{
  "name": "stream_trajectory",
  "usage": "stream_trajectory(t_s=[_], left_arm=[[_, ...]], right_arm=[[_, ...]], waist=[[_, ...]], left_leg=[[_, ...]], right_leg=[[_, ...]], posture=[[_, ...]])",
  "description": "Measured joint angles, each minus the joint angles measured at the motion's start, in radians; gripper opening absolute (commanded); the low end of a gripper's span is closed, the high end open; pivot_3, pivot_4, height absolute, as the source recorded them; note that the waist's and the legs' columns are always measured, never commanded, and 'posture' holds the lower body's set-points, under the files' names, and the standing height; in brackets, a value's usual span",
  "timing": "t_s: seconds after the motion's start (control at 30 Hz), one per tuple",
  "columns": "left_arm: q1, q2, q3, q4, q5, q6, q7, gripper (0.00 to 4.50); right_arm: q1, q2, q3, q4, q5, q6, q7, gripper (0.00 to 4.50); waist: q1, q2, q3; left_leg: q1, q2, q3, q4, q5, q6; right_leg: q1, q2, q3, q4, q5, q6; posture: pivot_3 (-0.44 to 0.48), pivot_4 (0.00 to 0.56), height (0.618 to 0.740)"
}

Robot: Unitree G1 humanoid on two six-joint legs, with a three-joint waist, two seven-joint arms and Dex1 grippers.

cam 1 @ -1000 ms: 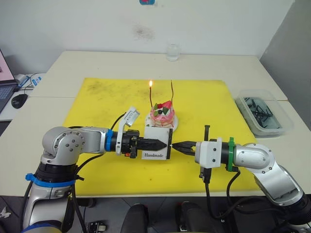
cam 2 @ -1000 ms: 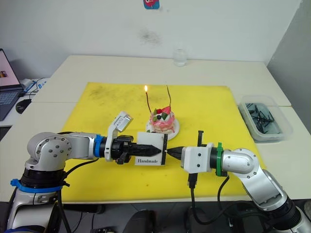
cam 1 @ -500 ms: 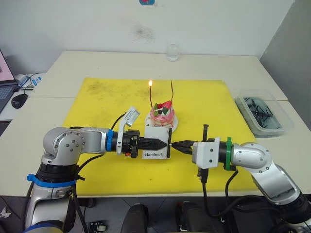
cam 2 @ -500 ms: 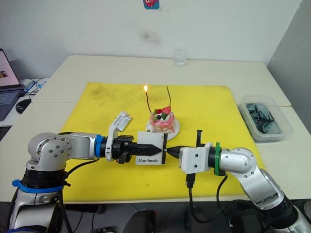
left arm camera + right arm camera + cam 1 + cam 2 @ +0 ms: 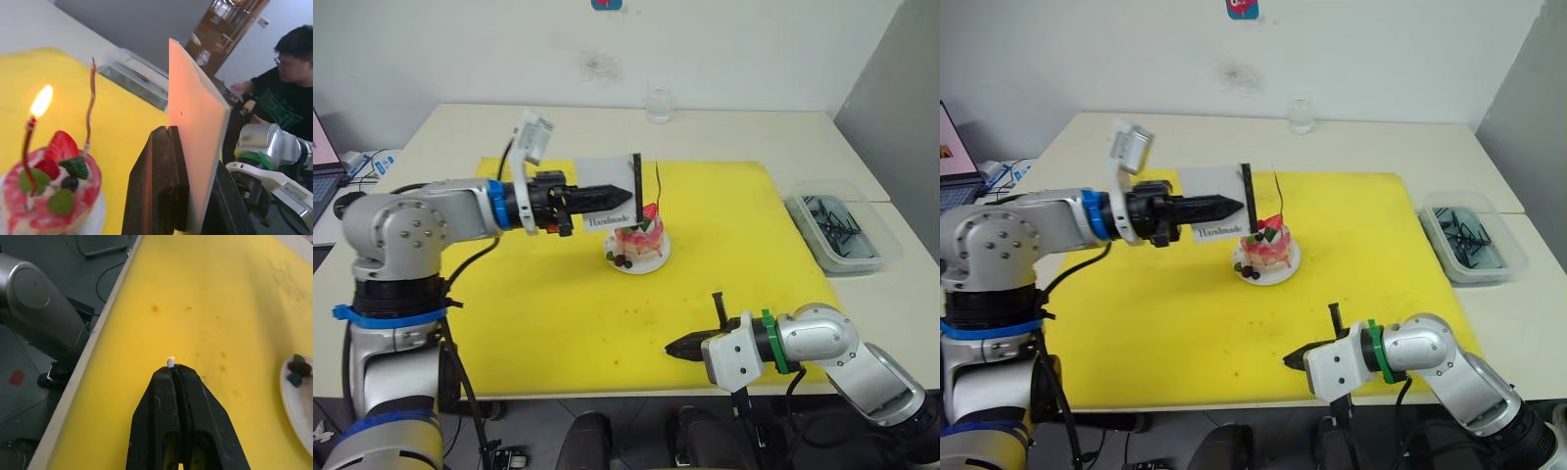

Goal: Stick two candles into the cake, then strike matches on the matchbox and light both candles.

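Observation:
The pink cake sits on its white plate on the yellow mat. Two candles stand in it. In the left wrist view one candle burns and the other candle is unlit. My left gripper is shut on the white matchbox, held in the air just left of the cake with its black strip toward the candles. My right gripper hovers low over the mat's front edge, shut, with a tiny pale tip of a match poking out between the fingertips.
A clear plastic bin of dark sticks stands on the table at the right. A glass is at the back. A mouse lies at the far left. A person sits beyond the table in the left wrist view.
My left arm has lifted the matchbox higher, up beside the candles. My right gripper has pulled away from the box, down toward the mat's front edge.

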Motion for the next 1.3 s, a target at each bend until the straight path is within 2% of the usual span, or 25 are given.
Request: stream_trajectory(t_s=[0.17,0.3,0.37,0.53,0.77,0.9,1.3], left_arm=[[0.179,0.008,0.018,-0.142,-0.079,0.079,0.042,0.0],[0.274,0.02,0.029,-0.212,-0.113,0.101,0.079,0.0],[0.325,0.048,0.029,-0.233,-0.11,0.097,0.08,0.0],[0.48,0.105,0.0,-0.243,-0.036,0.035,0.045,0.0],[0.512,0.1,-0.103,-0.243,0.035,-0.048,-0.004,0.0],[0.498,0.093,-0.132,-0.24,0.052,-0.069,-0.018,0.0],[0.475,0.069,-0.148,-0.239,0.056,-0.071,-0.024,0.0]], right_arm=[[-0.041,0.009,-0.077,0.0,0.036,0.064,-0.02,0.02],[-0.059,0.012,-0.105,0.0,0.051,0.096,-0.029,0.02],[-0.079,0.019,-0.11,0.001,0.051,0.114,-0.038,0.02],[-0.238,0.055,-0.141,0.053,0.043,0.169,-0.084,0.02],[-0.436,0.158,-0.112,0.204,-0.062,0.19,-0.18,0.02],[-0.503,0.204,-0.104,0.289,-0.117,0.193,-0.24,0.02],[-0.559,0.233,-0.104,0.395,-0.196,0.154,-0.291,0.02]], waist=[[0.003,0.0,0.0],[0.005,0.0,0.0],[0.004,0.0,0.0],[0.002,0.0,0.0],[0.008,0.0,0.0],[0.008,0.0,0.0],[0.006,0.001,0.0]], left_leg=[[-0.001,0.0,-0.001,0.0,0.0,0.0],[0.0,0.0,-0.001,0.0,0.0,0.0],[0.0,0.0,-0.001,0.001,0.0,0.0],[0.001,0.0,-0.001,0.0,0.0,0.0],[-0.001,0.0,0.0,0.0,0.0,0.0],[-0.001,0.0,0.0,0.0,0.0,0.0],[-0.001,0.0,0.0,0.0,0.0,0.0]], right_leg=[[0.0,-0.001,-0.001,0.0,0.0,0.0],[0.0,-0.001,-0.001,0.001,0.0,0.0],[0.0,-0.001,-0.001,0.001,0.0,0.0],[0.0,-0.001,-0.001,0.001,0.0,-0.002],[0.0,-0.002,0.0,0.0,0.0,-0.002],[-0.001,-0.002,-0.001,0.0,0.0,-0.002],[-0.001,-0.002,-0.001,0.0,0.0,-0.002]], posture=[[0.0,0.15,0.74],[0.0,0.15,0.74],[0.0,0.15,0.74],[0.0,0.15,0.74],[0.0,0.15,0.74],[0.0,0.15,0.74],[0.0,0.15,0.74]])
